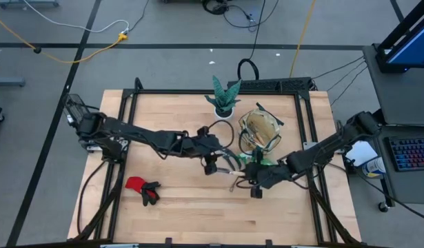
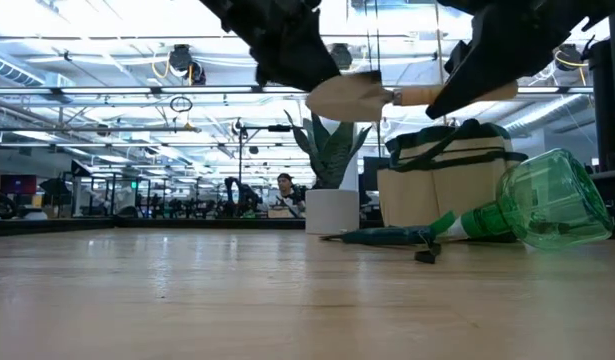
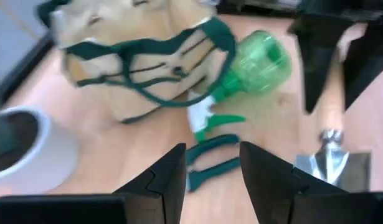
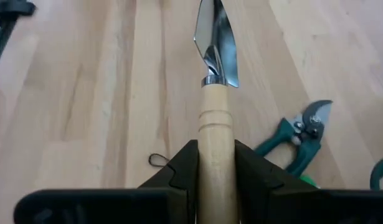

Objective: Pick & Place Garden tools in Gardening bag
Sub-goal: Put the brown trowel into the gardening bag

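I had the right gripper (image 4: 210,163) raised above the bench (image 1: 191,213), its jaws pinching the wooden handle of a trowel (image 4: 214,93); the wrist view showed the handle clamped between the two fingers with the metal blade pointing away over the bare wood. In the low view the trowel (image 2: 387,96) hung level, well clear of the bench top, just in front of the bag (image 2: 442,185). The left gripper (image 3: 210,171) hovered beside it near mid-bench, jaws spread and holding nothing; through the gap I saw the shears (image 3: 210,163) lying flat with their green handles apart. The spray bottle (image 3: 256,59) lay on its side between the shears and the bag (image 3: 135,62), its neck toward the shears and its body just beside the bag. The bag stood upright toward the far side of the bench, its dark handles drooping over the opening, with tool handles showing inside it in the high view (image 1: 258,129). The potted plant (image 1: 224,96) stood just to the bag's left. The gloves (image 1: 143,187) lay alone on the near left of the bench, well apart from everything else.
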Robot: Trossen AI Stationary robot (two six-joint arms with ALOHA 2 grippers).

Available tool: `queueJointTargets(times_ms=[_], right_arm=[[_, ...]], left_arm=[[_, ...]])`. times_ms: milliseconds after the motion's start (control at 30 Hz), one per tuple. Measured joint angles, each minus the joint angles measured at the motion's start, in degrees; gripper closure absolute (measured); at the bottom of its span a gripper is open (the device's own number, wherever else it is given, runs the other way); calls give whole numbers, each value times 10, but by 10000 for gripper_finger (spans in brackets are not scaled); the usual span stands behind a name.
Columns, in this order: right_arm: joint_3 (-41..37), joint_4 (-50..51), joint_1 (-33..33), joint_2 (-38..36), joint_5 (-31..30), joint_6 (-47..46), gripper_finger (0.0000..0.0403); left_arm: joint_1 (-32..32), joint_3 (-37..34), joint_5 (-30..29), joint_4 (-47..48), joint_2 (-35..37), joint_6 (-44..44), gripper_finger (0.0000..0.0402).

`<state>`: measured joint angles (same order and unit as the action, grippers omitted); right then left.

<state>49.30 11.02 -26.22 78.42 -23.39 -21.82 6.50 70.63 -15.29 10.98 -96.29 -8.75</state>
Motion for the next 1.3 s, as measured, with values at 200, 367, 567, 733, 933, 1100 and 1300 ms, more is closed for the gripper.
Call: queueJointTargets(times_ms=[200, 367, 567, 733, 933, 1100, 1300], right_arm=[[0, 30, 11, -22, -58, -38, 342], [0, 44, 32, -57, -88, -47, 342], [0, 55, 65, -93, -118, -65, 342], [0, 105, 88, -106, -118, -80, 342], [0, 165, 105, -106, -144, -118, 342], [0, 183, 109, -125, -192, -133, 342], [0, 203, 109, -170, -218, -163, 343]], left_arm=[[0, 0, -36, 6, 20, 9, 250], [2, 0, -44, 16, 29, 11, 250], [4, 0, -68, 46, 29, 16, 250], [4, 0, -91, 73, 33, 16, 250], [6, 0, -118, 95, 53, 13, 250], [6, -1, -120, 113, 64, 9, 250], [6, 0, -137, 142, 64, 7, 250]])
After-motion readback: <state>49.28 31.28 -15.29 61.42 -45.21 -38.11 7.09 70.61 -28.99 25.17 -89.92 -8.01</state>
